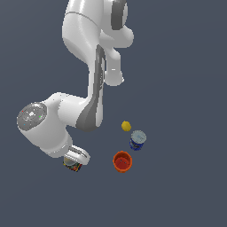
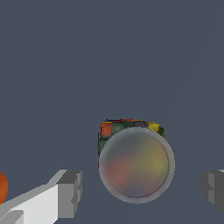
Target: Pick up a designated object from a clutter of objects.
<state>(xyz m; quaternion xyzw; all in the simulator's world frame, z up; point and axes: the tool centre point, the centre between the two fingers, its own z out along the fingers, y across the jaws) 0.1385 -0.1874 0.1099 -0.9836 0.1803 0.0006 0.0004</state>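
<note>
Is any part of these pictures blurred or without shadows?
In the wrist view the jar's round lid shows smeared, unsharp colours; the open pincer looks crisp. In the exterior view the orange-red cup casts no visible shadow.

The whole background is one flat, matte slate-blue surface (image 1: 186,53) that fills the exterior view from edge to edge, with no seam, wall or furniture to break it. The light is even and soft. In the wrist view the same plain ground (image 2: 109,52) shows, slightly darker toward the frame's upper part.
</note>
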